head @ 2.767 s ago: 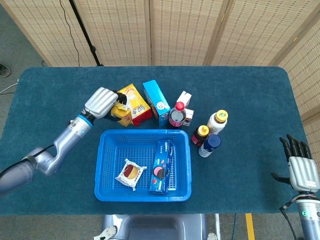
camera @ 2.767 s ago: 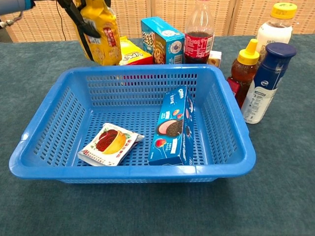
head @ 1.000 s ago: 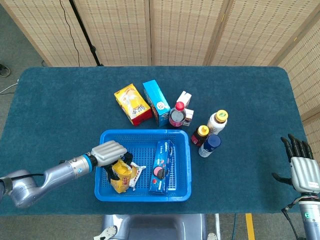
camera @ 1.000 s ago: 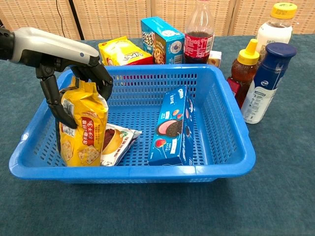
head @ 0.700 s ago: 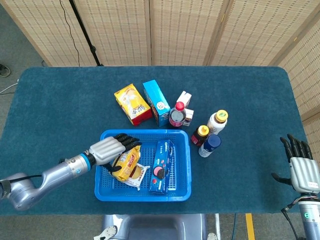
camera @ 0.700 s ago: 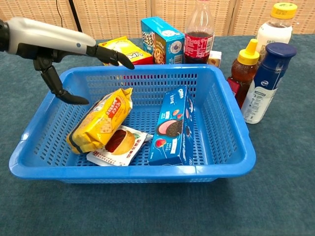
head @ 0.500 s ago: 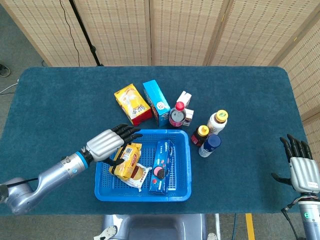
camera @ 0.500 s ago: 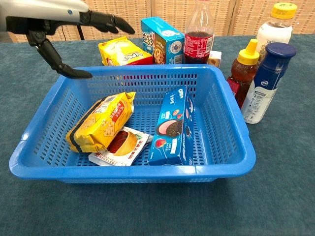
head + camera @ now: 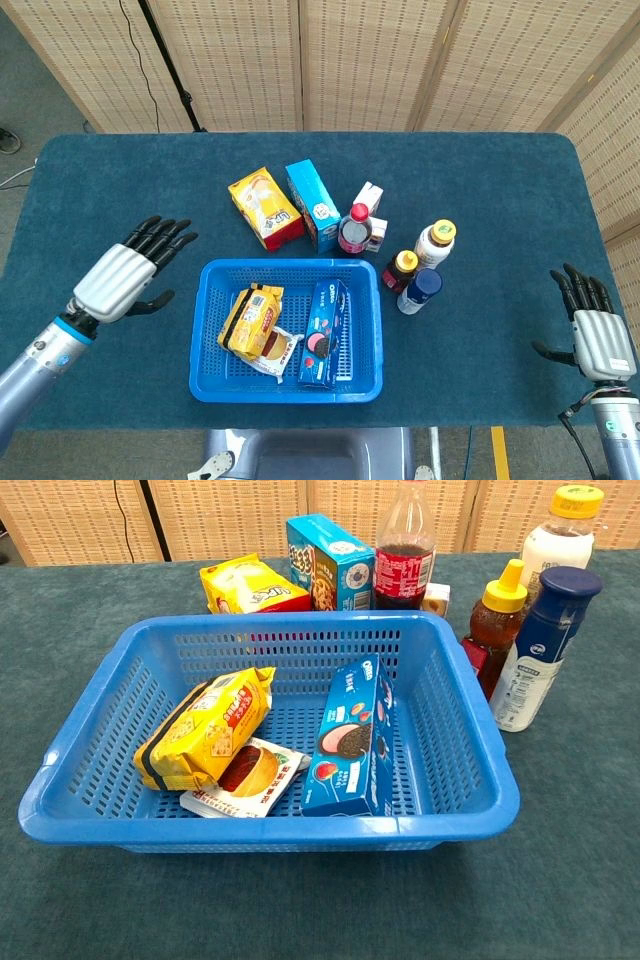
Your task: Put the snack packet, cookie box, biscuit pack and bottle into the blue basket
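- Left hand hovers with fingers spread and nothing in it, just to its own left of the basket; the chest view does not show it.
- Right hand waits at the table's right edge, fingers apart and empty, well clear of everything.
- Biscuit pack, snack packet and cookie box already lie in the basket, the pack leaning on the packet.
- Cola bottle, probably the one meant, stands upright beyond the basket, up and to the right of the left hand, between a blue carton and a small white box.
- It looks part full, so fairly heavy low down, with stiff, smooth, likely slippery plastic.
- Wrapping the labelled middle seems the safest hold; the neighbours crowd it, so tipping is a risk.
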Available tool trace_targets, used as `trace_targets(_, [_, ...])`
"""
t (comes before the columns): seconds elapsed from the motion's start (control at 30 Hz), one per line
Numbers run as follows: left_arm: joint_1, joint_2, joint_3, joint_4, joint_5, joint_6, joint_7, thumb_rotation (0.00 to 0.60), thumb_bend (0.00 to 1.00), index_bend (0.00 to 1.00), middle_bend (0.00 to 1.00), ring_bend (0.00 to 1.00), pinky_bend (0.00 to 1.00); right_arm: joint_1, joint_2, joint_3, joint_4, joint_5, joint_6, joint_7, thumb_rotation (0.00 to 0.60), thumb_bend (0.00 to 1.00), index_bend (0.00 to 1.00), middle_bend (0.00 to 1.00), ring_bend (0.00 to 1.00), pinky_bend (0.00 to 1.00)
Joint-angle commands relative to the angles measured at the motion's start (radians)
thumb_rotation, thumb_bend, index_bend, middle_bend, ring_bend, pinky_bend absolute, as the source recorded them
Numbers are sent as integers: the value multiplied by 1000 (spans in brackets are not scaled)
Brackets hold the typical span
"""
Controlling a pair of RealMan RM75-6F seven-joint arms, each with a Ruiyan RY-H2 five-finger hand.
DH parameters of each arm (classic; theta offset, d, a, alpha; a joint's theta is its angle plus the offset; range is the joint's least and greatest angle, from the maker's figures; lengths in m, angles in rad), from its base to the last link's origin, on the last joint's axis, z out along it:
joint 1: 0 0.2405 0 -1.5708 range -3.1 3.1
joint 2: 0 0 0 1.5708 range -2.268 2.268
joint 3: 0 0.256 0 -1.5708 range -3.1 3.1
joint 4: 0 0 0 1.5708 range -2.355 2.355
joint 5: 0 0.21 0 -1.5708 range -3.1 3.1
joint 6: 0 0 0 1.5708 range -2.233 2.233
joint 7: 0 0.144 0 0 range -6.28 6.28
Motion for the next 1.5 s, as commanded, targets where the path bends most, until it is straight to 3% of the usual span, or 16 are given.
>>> trace_targets(0.03, [75, 36, 26, 8, -6, 71, -6, 600, 306, 0, 0, 0, 0, 25, -14, -8, 28, -57, -20, 125, 600, 0, 0, 0, 0, 0])
trace_targets(0.33, [234, 54, 69, 48, -14, 199, -154, 600, 304, 0, 0, 0, 0, 107, -40, -32, 69, -180, -73, 411, 600, 0, 26, 0, 0, 8])
trace_targets(0.6, [289, 26, 64, 112, 20, 240, -243, 600, 301, 0, 0, 0, 0, 192, -105, -23, 85, -244, -81, 530, 600, 0, 47, 15, 1, 137])
trace_targets(1.1, [292, 15, 28, 140, 7, 181, -261, 600, 300, 0, 0, 0, 0, 282, -201, 3, 134, -193, -136, 528, 600, 0, 201, 174, 126, 259])
trace_targets(1.27, [294, 14, 18, 149, 4, 170, -274, 600, 300, 0, 0, 0, 0, 290, -252, 27, 158, -161, -111, 492, 600, 0, 307, 283, 250, 380])
trace_targets(1.5, [296, 12, 11, 156, 11, 156, -280, 600, 300, 0, 0, 0, 0, 299, -311, 38, 198, -137, -93, 457, 600, 0, 371, 384, 368, 549])
